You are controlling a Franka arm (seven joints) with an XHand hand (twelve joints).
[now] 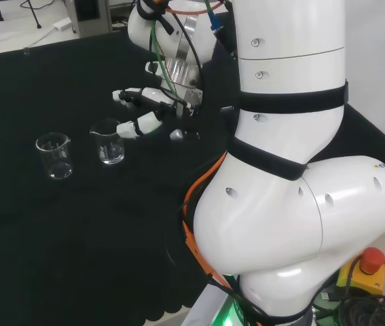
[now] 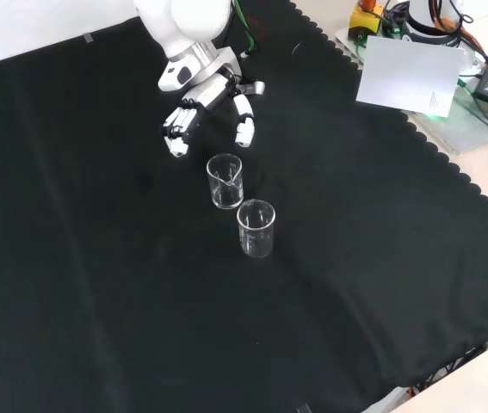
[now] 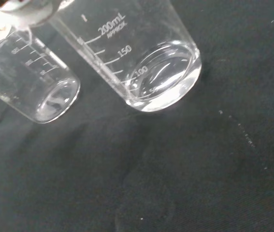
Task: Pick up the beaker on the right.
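Two clear glass beakers upright on the black cloth: in the head view, the right beaker (image 1: 111, 145) just left of the black and white hand (image 1: 153, 109), the left beaker (image 1: 54, 155) beside it. The wrist view shows printed volume scales on both, no contents evident. Hand released, fingers (image 2: 244, 129) relaxed, grasping nothing; in the front view, open cloth (image 2: 89, 284) lies all round, its scalloped edge at right.

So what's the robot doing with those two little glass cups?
The robot's hand is reaching toward two clear beakers standing upright on the black cloth. Its fingers are relaxed and holding nothing yet. In the head view, the right beaker is the one closest to the fingertips, and the left beaker stands beside it. Both look empty.
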